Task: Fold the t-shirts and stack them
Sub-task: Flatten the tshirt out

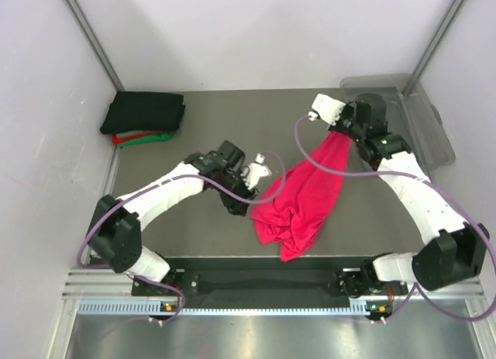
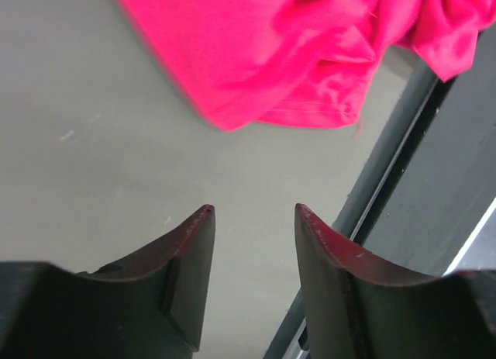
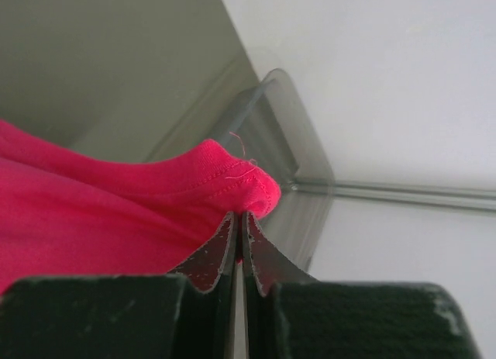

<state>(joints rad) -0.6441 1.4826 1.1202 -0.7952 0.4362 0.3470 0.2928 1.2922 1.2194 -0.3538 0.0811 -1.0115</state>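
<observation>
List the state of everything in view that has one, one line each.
pink-red t-shirt: unfolded, crumpled, one edge lifted off the table
folded t-shirts: folded and stacked, black on top
clear bin: upright at the far right corner
left end effector: open, holding nothing
right end effector: shut on the pink-red t-shirt's hem

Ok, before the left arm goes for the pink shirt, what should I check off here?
1. Right gripper shut on the pink shirt at a stitched edge: ok.
2. Left gripper jaws apart and empty: ok.
3. Left gripper at the cloth: not ok, it is short of it.
4. Shirt spread flat: not ok, bunched.
5. Folded stack clear of both arms: ok.
</observation>
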